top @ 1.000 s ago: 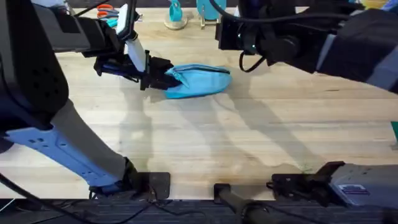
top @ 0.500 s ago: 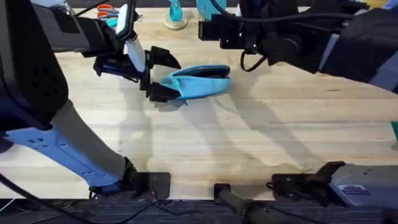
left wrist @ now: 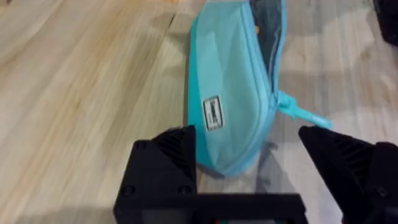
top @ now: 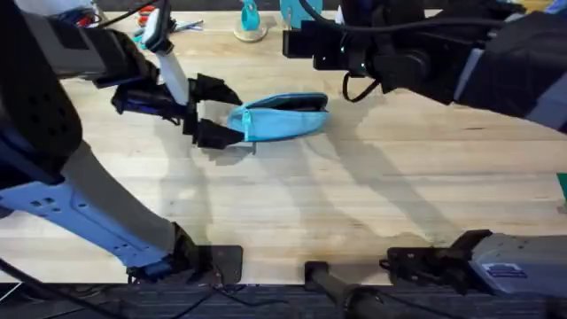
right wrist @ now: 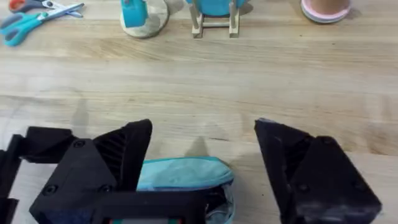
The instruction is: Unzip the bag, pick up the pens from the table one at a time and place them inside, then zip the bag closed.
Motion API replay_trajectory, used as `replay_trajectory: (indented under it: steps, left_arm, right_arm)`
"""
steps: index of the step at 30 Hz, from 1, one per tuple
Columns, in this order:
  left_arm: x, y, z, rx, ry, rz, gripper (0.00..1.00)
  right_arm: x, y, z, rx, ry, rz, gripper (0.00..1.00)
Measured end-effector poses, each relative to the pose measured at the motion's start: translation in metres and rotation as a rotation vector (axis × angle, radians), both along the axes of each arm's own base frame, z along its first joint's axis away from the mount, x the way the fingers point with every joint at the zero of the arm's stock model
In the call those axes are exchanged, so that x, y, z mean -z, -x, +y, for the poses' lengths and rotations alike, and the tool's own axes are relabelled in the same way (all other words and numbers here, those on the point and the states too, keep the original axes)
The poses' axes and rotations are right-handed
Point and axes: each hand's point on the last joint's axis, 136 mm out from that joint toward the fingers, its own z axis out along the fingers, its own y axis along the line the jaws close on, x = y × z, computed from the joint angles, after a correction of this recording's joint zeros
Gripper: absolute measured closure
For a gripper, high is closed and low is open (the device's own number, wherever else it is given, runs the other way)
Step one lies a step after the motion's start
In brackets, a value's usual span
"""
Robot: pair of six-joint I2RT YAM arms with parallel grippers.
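Note:
The light blue bag (top: pixel 282 117) lies flat on the table (top: pixel 354 204), zipper side facing away from the arms' bases. My left gripper (top: pixel 230 113) is open, its fingers straddling the bag's left end without pinching it. In the left wrist view the bag (left wrist: pixel 230 93) reaches in between the black fingers (left wrist: pixel 165 165) of my left gripper (left wrist: pixel 247 134). The zipper pull (left wrist: pixel 305 114) sticks out sideways, and the far part of the zipper gapes dark. My right gripper (right wrist: pixel 202 134) hangs open above the bag (right wrist: pixel 183 174). The pens are out of view.
Orange- and teal-handled scissors (right wrist: pixel 34 15) lie at the table's far left. A teal item on a round wooden base (right wrist: pixel 142 14), a small wooden stand (right wrist: pixel 216 22) and a pink round object (right wrist: pixel 326 7) line the far edge. Bare wood stretches in front of the bag.
My left gripper, which was shut on the bag's left end, has opened and drawn back slightly left. The bag has settled flat. The right gripper has opened.

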Motion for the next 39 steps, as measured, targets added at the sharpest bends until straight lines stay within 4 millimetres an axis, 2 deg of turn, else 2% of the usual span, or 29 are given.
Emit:
replay_trajectory:
  steps: [7, 17, 27, 34, 39]
  left_arm:
    - [-0.005, 0.016, 0.018, -0.024, 0.013, 0.051, 0.005]
    - [-0.023, 0.032, 0.039, -0.026, 0.051, 0.009, 0.004]
    - [-0.027, 0.032, 0.054, 0.014, -0.015, -0.013, 0.004]
    - [-0.025, 0.021, 0.062, 0.023, -0.066, -0.077, 0.004]
    - [-0.024, 0.018, 0.064, 0.023, -0.077, -0.097, 0.004]
  right_arm:
    - [0.004, 0.008, 0.011, -0.049, -0.016, 0.03, 0.004]
    - [0.009, 0.05, 0.066, -0.221, -0.018, 0.063, 0.005]
    - [0.011, 0.066, 0.085, -0.299, -0.049, 0.093, 0.005]
    - [0.013, 0.082, 0.102, -0.348, -0.147, 0.168, 0.004]
    - [0.025, 0.099, 0.103, -0.382, -0.148, 0.25, 0.004]
